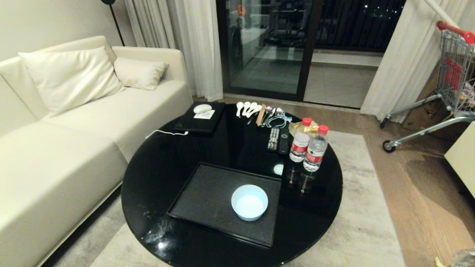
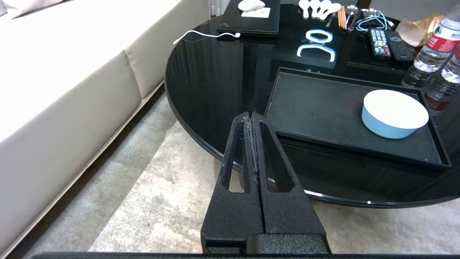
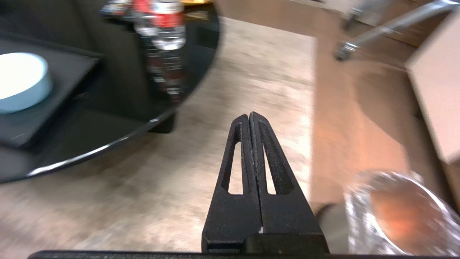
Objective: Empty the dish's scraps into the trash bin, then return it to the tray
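The dish (image 1: 249, 202), a small pale-blue bowl with a plain white inside, stands upright on the right half of the black tray (image 1: 207, 196) on the round table. No scraps show in it; the scraps are out of view. The left wrist view shows the dish (image 2: 394, 113) on the tray (image 2: 316, 108), with my left gripper (image 2: 250, 114) shut and empty over the table's near edge. My right gripper (image 3: 248, 115) is shut and empty above the rug, right of the table. The shiny trash bin (image 3: 395, 216) with its clear liner stands on the floor close beside it.
Two water bottles (image 1: 308, 146), remotes (image 1: 278, 139), white spoons (image 1: 248, 108) and a flat black box (image 1: 200, 116) sit on the far half of the glossy black table (image 1: 159, 163). A sofa (image 1: 74, 141) is at left, a shopping cart (image 1: 452, 81) at right.
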### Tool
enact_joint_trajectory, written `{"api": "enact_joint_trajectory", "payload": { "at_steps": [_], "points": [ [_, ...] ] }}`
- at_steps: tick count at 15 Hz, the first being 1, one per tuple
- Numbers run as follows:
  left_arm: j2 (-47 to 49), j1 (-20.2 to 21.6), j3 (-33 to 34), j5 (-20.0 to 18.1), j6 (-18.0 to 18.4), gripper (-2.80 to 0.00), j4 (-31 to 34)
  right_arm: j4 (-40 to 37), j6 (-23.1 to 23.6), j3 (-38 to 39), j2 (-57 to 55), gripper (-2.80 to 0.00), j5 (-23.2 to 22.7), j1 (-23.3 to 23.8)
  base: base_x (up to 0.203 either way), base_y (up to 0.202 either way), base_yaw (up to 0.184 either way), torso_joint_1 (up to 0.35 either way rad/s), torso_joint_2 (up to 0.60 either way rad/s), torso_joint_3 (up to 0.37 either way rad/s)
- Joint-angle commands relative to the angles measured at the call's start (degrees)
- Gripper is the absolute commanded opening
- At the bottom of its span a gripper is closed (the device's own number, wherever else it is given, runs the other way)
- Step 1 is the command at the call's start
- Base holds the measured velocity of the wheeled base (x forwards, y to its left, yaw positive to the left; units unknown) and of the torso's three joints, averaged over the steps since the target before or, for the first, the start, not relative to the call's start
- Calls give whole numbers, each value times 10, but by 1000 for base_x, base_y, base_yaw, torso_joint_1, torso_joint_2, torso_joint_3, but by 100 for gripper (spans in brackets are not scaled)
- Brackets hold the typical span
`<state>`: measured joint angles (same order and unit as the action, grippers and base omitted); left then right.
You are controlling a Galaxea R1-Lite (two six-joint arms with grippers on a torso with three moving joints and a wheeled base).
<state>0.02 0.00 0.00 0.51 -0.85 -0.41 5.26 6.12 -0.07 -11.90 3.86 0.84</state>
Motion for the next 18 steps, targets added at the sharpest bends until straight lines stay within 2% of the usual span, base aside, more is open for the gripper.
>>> {"api": "enact_joint_trajectory", "payload": {
  "at_steps": [1,4,18],
  "points": [
    [0,0,0,0,0,-280,0,-44,-2,-1,84,-280,-29,-2,0,0,0,0,0,0],
    [0,0,0,0,0,-280,0,-51,6,1,119,-280,-39,-3,0,0,0,0,0,0],
    [0,0,0,0,0,-280,0,-52,-6,1,119,-280,-39,-3,0,0,0,0,0,0]
  ]
}}
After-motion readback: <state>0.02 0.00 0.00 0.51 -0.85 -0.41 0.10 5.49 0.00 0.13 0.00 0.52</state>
